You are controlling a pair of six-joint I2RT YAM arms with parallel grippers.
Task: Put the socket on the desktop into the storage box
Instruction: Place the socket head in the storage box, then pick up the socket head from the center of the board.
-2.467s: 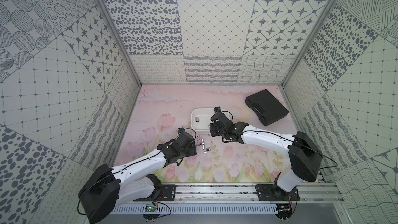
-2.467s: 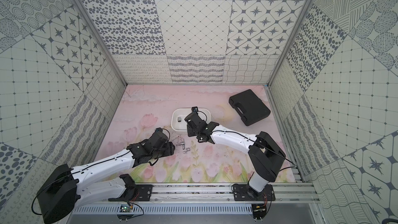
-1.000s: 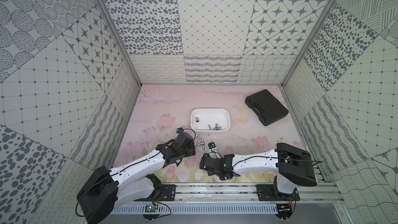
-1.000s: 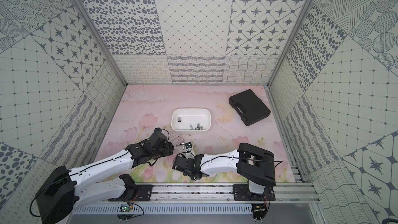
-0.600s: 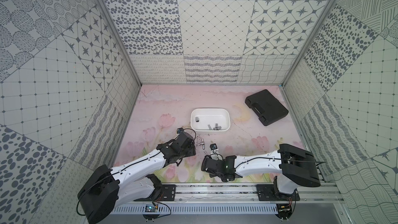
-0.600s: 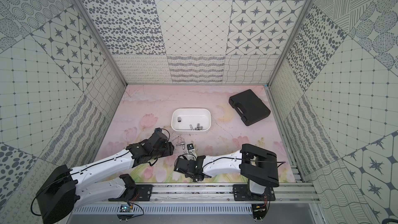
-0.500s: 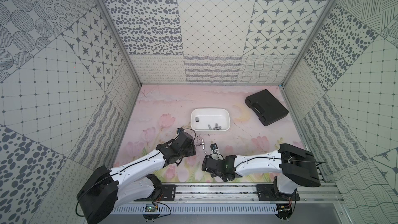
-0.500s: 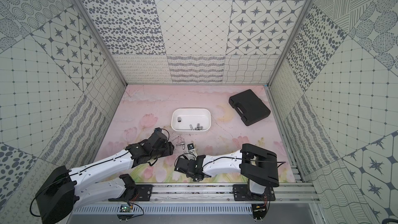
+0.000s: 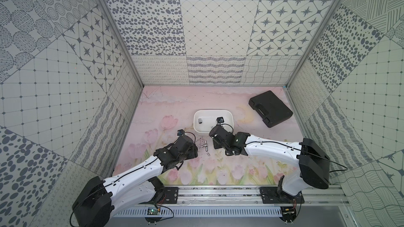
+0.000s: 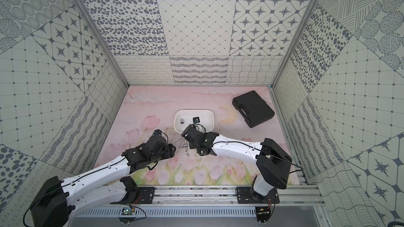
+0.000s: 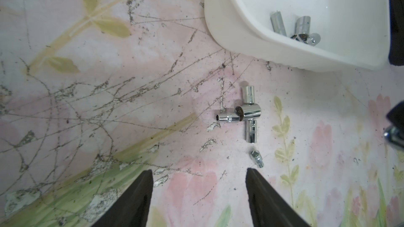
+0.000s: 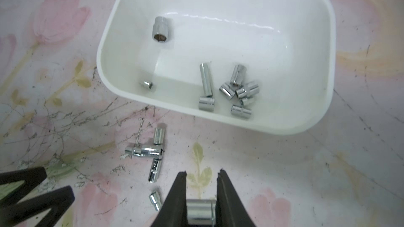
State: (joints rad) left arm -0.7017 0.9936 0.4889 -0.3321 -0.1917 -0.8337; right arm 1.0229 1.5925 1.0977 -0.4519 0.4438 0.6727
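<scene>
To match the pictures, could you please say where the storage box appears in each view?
Top view: storage box central on the table.
Top view: storage box likewise central.
Left wrist: beyond the crossed sockets.
Right wrist: ahead of right claw.
Shared landmark: those crossed sockets.

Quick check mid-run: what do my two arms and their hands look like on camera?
Both arms, left arm and right arm, have white links between chunky black joints, with a thin black cable running along each. The left hand and right hand end in matte black, wedge-shaped fingers tapering to tips.
</scene>
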